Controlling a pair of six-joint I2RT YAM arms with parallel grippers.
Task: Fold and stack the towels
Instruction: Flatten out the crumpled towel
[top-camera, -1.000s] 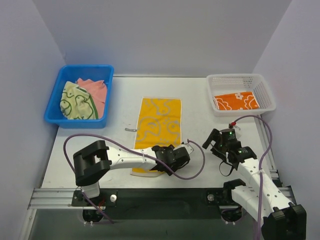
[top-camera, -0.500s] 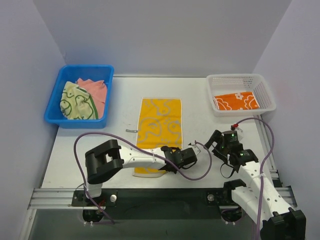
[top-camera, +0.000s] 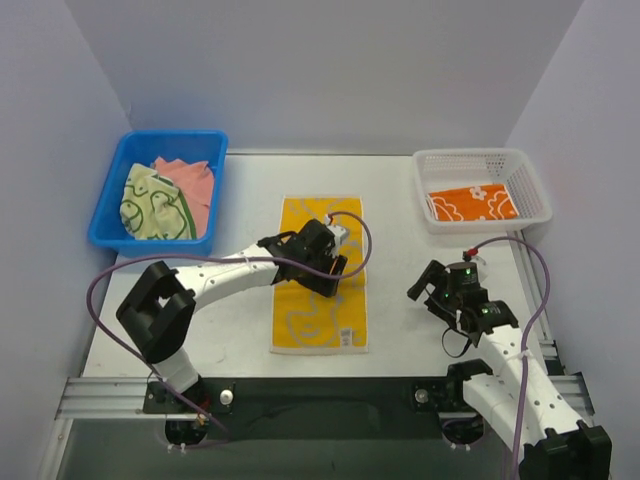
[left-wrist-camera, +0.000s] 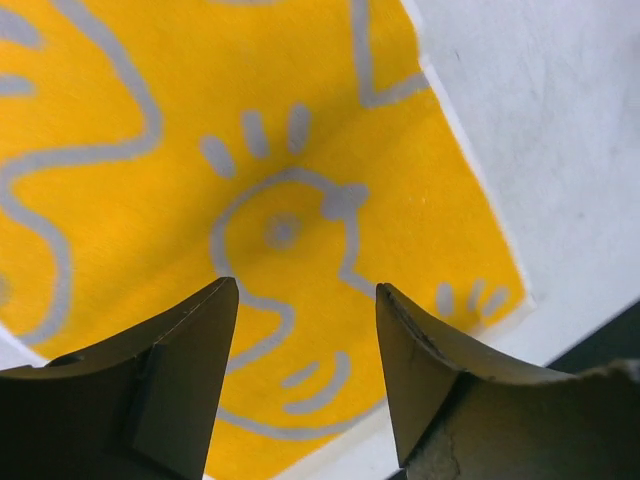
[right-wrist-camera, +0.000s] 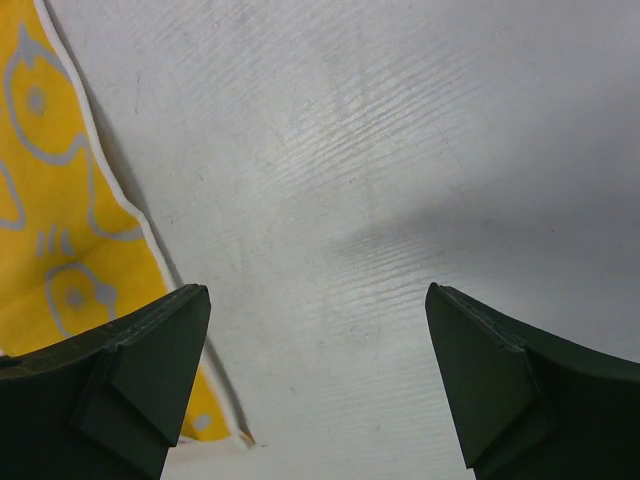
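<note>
Hovering left end effector (left-wrist-camera: 305, 290) spread over yellow towel (top-camera: 312, 310) | right end effector (right-wrist-camera: 315, 290) spread beside towel's edge

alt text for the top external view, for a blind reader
A yellow duck-print towel lies flat mid-table under the open left gripper. The right gripper is open over bare table. A blue bin far left holds a green towel and a pink towel; a white basket far right holds an orange towel.

Pale table (top-camera: 400, 200): yellow duck towel (top-camera: 315, 318) spread flat mid-table; blue bin (top-camera: 106, 212) far left; white basket (top-camera: 480, 155) far right.
</note>
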